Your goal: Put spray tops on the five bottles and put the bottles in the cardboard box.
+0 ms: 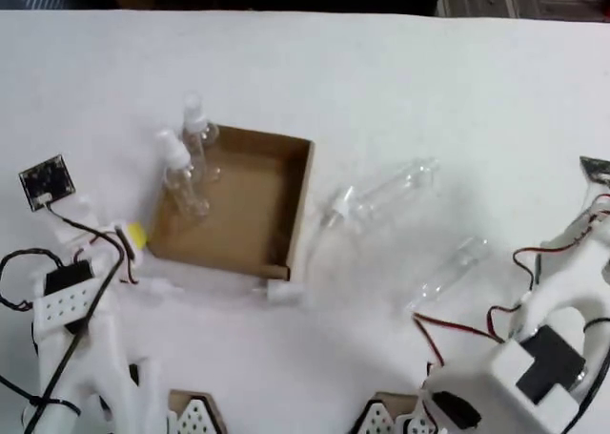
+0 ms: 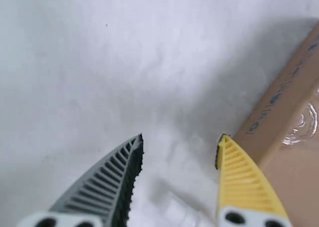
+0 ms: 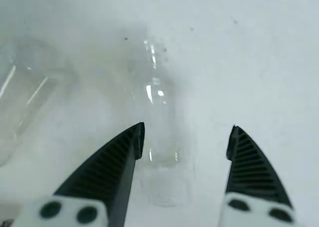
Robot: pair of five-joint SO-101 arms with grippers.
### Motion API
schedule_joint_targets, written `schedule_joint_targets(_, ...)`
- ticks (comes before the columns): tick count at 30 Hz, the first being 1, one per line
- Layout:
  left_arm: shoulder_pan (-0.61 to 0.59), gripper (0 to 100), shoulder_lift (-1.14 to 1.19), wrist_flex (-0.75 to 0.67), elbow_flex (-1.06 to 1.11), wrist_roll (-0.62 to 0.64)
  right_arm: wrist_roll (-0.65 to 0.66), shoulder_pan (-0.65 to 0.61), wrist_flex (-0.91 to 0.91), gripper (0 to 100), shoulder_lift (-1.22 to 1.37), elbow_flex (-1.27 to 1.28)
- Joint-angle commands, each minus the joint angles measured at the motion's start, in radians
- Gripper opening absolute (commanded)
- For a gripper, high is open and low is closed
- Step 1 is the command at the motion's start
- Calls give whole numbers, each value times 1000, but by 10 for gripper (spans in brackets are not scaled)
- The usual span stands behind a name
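Note:
The cardboard box (image 1: 286, 215) lies open on the white table. Two clear bottles with spray tops (image 1: 179, 176) (image 1: 199, 134) stand inside at its left end. A third capped bottle (image 1: 381, 194) lies on the table right of the box. A bare clear bottle (image 1: 450, 268) lies farther right; in the right wrist view this bottle (image 3: 159, 157) lies between the fingers of my open right gripper (image 3: 185, 137), with the other lying bottle (image 3: 25, 102) beside it. My left gripper (image 2: 179, 142) is open over bare table, its yellow finger (image 2: 239, 177) next to the box wall (image 2: 279, 107).
A loose white spray top (image 1: 282, 292) lies by the box's near right corner. The left arm (image 1: 76, 329) and the right arm (image 1: 543, 358) stand at the table's near edge with trailing wires. Open table stretches behind the box.

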Motion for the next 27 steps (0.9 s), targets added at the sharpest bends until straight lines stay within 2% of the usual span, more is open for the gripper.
schedule_joint_targets(1, 13, 238, 2, -26, -11, 8, 80, 16, 21, 220, -122, 68)
schedule_joint_targets(7, 13, 238, 2, -26, -11, 8, 87, -5, -159, 220, -245, 256)
schedule_joint_targets(11, 13, 238, 2, -26, -11, 6, 97, -59, -194, 222, -245, 311)
schedule_joint_targets(27, 13, 238, 2, -26, -11, 6, 89, -128, -189, 223, -248, 301)
